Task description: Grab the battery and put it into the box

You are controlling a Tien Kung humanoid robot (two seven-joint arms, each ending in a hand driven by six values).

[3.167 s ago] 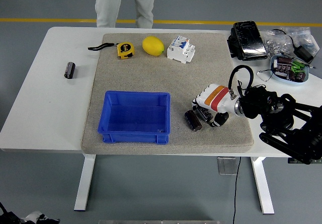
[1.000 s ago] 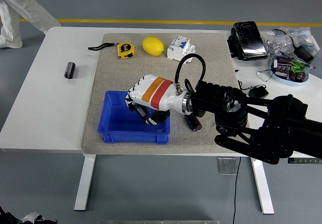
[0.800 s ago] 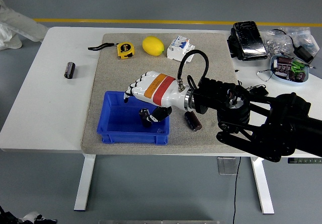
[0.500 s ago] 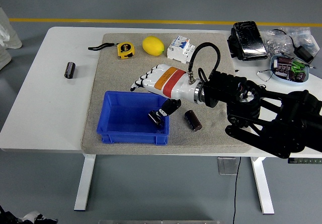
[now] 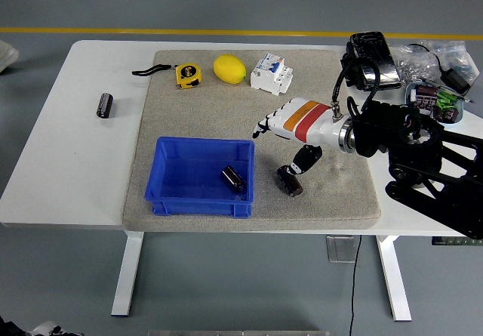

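A black battery lies inside the blue box, near its right wall. Just outside the box, a second black battery rests on the grey mat. My right hand, white with an orange and red band, hovers above that second battery with its fingers spread and nothing held. A third battery lies on the bare white table at the far left. A bit of my left arm shows in the bottom left corner of the picture.
At the mat's far edge sit a yellow tape measure, a lemon and a white circuit breaker. A black device, cables and a tray of parts crowd the table's right end.
My right hand let the battery go in the blue box and drew back to the right, out over the mat. The person at the far left has almost left the picture.
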